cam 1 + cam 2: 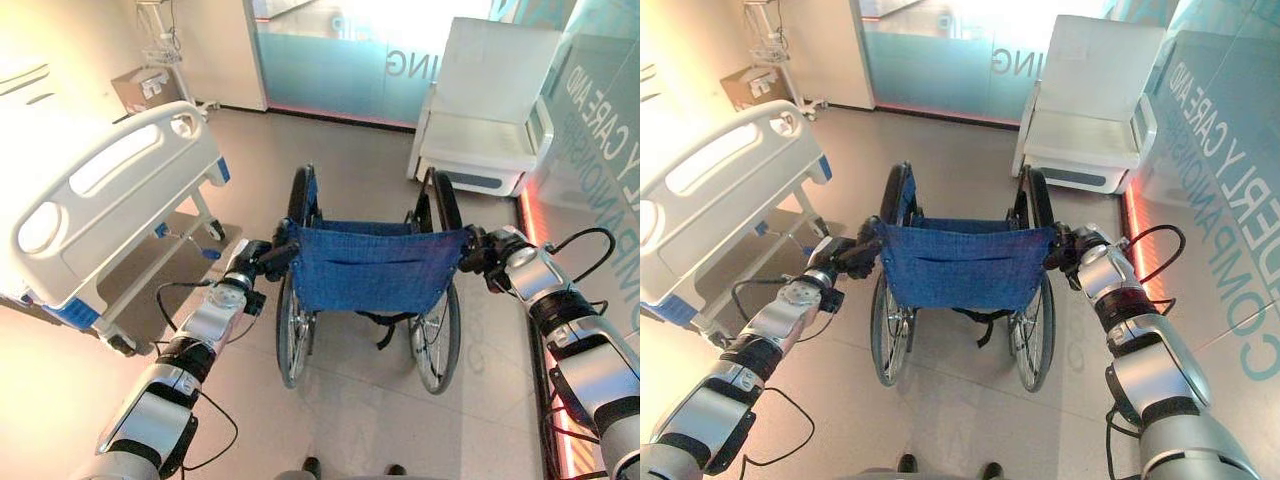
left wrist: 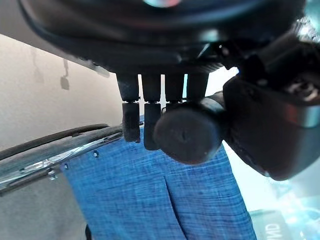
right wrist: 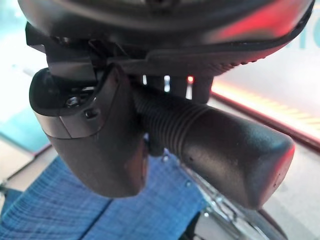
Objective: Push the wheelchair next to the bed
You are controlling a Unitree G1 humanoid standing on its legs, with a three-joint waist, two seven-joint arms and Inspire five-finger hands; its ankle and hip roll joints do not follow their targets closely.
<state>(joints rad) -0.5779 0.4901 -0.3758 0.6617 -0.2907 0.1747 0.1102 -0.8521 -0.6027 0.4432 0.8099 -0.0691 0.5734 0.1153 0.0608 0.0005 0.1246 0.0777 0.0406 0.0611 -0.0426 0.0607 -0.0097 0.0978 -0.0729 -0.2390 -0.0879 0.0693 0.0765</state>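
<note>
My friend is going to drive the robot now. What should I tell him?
Left hand: shut on the wheelchair's left push handle.
Right hand: shut on the right push handle.
Wheelchair: straight ahead, back towards the robot, on open floor.
Bed: ahead on the left, apart from the wheelchair.
Done: both handles gripped.
Left: push forward and steer left until the wheelchair stands beside the bed.

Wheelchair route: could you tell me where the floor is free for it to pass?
Bare floor runs ahead of the wheelchair, between the bed and the white armchair. It is tight beside the bed's legs.
</note>
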